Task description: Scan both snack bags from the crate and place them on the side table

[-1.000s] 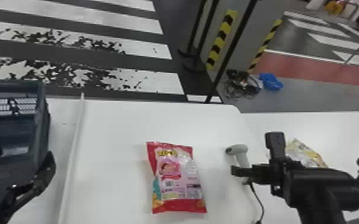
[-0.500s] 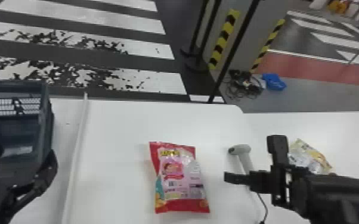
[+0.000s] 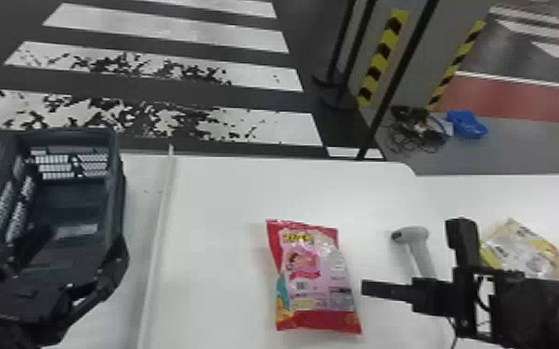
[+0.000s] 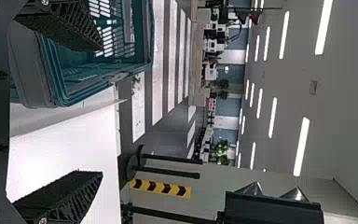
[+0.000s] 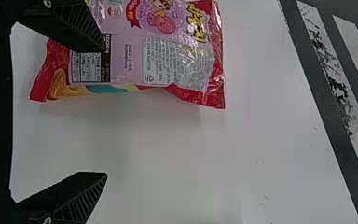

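1. Head view: I'm going off the red snack bag [image 3: 318, 278] here, since it's lying flat on the white table [image 3: 223, 195]. A white strip [image 3: 157, 241] runs along to its left, and past that is the dark crate [image 3: 117, 185]. The scanner [image 3: 412, 234] is just right of the bag, and farther right the yellow snack bag [image 3: 520, 246] is on what looks like the side table [image 3: 524, 195]. The left gripper [image 3: 80, 240] is way left of the red bag, over the near part of the crate. The right gripper [image 3: 414, 262] is to the right of the bag, partly covering the scanner. Crosswalk stripes [image 3: 250, 39] are on the floor beyond the bag.

2. Left wrist view: the left gripper [image 4: 101, 111] has its jaws spread really wide, nothing between them. One finger overlaps the crate from here, the other overlaps white tabletop.

3. Right wrist view: jaws on the right gripper [image 5: 106, 111] are wide apart too, and it's not gripping anything. One finger covers a bit of the red snack bag; can't tell if they're touching. The other is over bare tabletop off the bag's side.
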You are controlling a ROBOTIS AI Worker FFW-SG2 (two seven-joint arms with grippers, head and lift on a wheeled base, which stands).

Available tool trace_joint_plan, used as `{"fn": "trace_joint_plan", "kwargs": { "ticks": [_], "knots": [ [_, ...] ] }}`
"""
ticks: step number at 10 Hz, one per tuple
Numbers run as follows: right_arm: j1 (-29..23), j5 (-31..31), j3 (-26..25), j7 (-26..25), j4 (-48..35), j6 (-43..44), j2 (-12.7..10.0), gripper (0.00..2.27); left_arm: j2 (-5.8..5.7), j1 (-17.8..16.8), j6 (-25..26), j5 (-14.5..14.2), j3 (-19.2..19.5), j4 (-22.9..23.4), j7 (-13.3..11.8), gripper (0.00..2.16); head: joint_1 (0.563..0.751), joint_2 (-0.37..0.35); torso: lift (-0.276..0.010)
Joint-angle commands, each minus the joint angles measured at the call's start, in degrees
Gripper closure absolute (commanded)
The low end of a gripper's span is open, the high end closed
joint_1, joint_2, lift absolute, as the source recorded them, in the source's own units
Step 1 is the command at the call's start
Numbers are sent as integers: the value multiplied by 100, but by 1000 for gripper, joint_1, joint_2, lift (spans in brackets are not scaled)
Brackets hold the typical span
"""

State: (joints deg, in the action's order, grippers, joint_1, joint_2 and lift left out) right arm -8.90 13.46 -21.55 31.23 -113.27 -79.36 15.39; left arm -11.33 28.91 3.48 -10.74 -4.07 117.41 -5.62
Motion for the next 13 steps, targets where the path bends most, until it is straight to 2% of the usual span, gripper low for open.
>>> {"fn": "trace_joint_plan", "kwargs": {
  "ticks": [1, 8, 11, 12, 13],
  "knots": [
    [117, 244, 11, 182, 218, -5, 8, 46, 0, -8, 0, 2, -6, -17, 0, 39, 695, -223, -95],
    [723, 455, 397, 885, 1492, 100, 8, 49, 8, -52, 18, 2, 11, -149, 0, 39, 695, -130, -95],
    [803, 332, 538, 876, 1729, 153, 16, 97, 8, -87, 18, 2, 11, -210, 0, 39, 695, -115, -95],
    [811, 332, 564, 894, 1756, 170, 60, 356, 8, -105, 0, 2, 11, -245, 0, 39, 695, -115, -95],
    [811, 253, 591, 946, 1756, 223, 60, 961, 8, -114, 0, 2, 2, -272, 0, 39, 695, -116, -95]
  ]
}}
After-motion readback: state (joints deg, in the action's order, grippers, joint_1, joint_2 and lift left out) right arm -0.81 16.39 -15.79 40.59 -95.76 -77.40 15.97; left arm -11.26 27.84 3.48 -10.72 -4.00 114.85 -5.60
